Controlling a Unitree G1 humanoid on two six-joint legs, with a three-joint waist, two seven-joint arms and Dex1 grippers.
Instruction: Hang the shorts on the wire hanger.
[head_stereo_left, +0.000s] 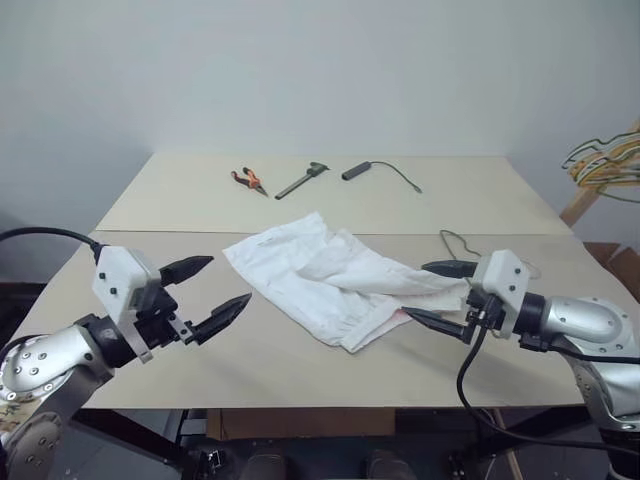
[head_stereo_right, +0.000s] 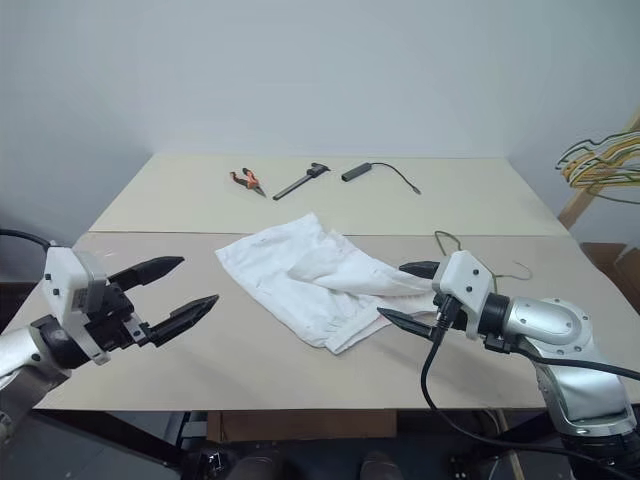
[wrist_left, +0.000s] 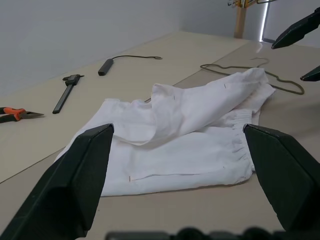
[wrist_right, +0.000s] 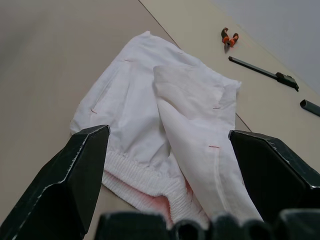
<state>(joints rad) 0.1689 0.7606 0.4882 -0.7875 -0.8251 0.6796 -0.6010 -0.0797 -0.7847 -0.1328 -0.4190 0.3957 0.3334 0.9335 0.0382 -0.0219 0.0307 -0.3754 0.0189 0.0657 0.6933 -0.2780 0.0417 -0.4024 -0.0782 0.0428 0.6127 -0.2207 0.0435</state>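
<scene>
Shorts (head_stereo_left: 335, 280) crumpled on table (head_stereo_left: 300, 350), between both spread, empty fingers (head_stereo_left: 225, 315); right fingers (head_stereo_left: 440, 320) beside waistband.

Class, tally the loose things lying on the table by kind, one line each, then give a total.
Clothing: 1, the shorts
Hangers: 1, the wire hanger
Hand tools: 2, pliers and a caliper
Corded black handle: 1
Total: 5

You see soft, even, fairly bright light over the pale beige wooden worktop (head_stereo_left: 300, 360), with no glare. The crumpled white cloth shorts (head_stereo_left: 335, 280) cast only a faint shadow at their edge, and their folds stay readable. In the wrist views the black fingers (wrist_left: 70, 190) of each end effector loom large and slightly soft; the far wall looks flat and grey-blue.
</scene>
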